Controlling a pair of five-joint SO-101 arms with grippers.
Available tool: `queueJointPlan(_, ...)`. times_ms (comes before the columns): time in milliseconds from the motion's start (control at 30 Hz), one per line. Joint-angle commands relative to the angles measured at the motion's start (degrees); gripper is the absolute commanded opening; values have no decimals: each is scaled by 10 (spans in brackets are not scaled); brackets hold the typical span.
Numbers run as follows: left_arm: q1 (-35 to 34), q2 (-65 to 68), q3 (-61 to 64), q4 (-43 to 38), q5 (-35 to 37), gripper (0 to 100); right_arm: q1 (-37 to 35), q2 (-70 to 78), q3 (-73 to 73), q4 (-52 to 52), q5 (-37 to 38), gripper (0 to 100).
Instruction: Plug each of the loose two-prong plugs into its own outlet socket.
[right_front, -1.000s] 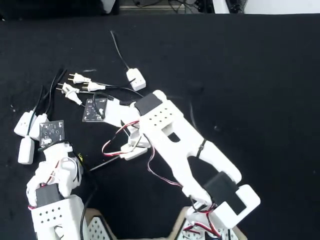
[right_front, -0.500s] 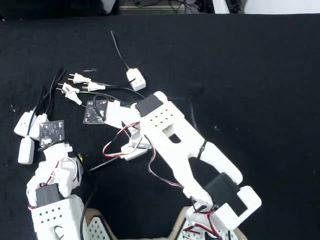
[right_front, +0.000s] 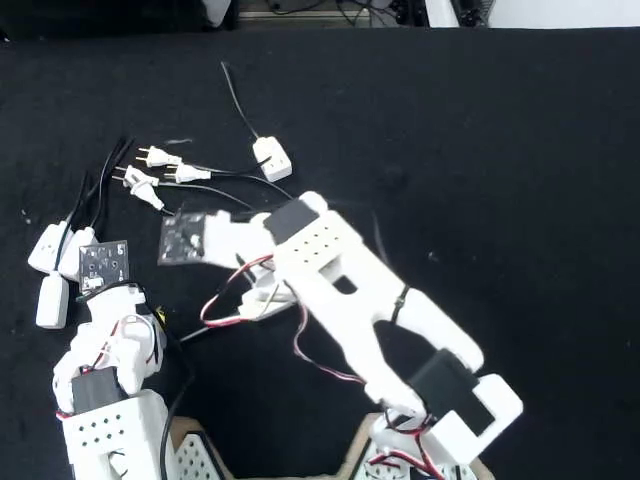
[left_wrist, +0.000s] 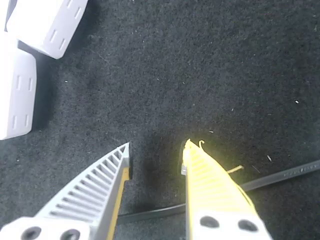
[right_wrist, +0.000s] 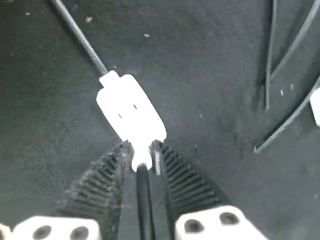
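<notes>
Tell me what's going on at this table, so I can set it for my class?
The right gripper is shut on a plug whose front meets a white socket on the black table; whether the prongs are fully in cannot be seen. The left gripper is open over bare cloth, beside two more sockets. Three loose plugs lie farther up the table, not plugged in.

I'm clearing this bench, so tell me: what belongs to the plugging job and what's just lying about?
Job: three loose plugs, lone socket, sockets at left, gripped plug in the right gripper, adjoining socket.
Lying about: clutter beyond the black table.
</notes>
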Motion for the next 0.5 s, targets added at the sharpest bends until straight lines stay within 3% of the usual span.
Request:
queueJointPlan(0,0,-4,-29,-7,6,183,-21,0,7,-5,16,10)
queueJointPlan(467,0,-4,-29,-8,6,183,53,-3,11,-1,17,10)
